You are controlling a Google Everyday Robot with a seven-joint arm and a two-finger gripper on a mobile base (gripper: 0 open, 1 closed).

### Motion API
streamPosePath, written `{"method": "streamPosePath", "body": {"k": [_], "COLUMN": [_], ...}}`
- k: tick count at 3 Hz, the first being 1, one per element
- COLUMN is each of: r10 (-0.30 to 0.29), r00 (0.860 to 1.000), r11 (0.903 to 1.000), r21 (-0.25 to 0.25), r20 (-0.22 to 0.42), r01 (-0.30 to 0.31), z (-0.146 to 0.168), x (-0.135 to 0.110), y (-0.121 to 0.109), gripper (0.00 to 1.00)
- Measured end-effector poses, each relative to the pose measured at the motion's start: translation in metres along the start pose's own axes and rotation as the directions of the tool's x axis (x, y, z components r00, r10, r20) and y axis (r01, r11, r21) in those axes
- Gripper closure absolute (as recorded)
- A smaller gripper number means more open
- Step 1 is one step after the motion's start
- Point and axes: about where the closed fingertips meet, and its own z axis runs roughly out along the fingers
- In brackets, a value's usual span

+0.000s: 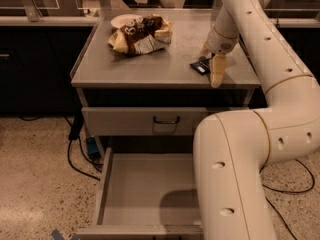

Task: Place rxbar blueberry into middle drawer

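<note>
While my arm reaches over the table point(150, 69) from its right side, my gripper point(216, 70) hangs near the table's front right corner, pointing down at the surface. It is spread wide open. The rxbar blueberry point(199, 67) lies on the table just beside the gripper, seemingly touching it. A heap of snack bags point(140, 34) sits toward the table's back. Under the tabletop, the upper drawer point(145, 120) is closed and the lower drawer point(145, 189) is pulled open.
</note>
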Motion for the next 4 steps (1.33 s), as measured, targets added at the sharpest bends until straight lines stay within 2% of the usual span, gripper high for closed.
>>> {"method": "streamPosePath", "body": {"k": [1, 2, 4], "r10": [0.000, 0.000, -0.028], "r00": [1.000, 1.000, 1.000], "r11": [1.0000, 1.0000, 0.9968], "r21": [0.000, 0.000, 0.075], "r20": [0.000, 0.000, 0.006], "r01": [0.000, 0.000, 0.028], "z": [-0.002, -0.002, -0.029], "x": [0.000, 0.000, -0.008], "y": [0.003, 0.003, -0.007], "gripper": [0.00, 0.00, 0.00]}}
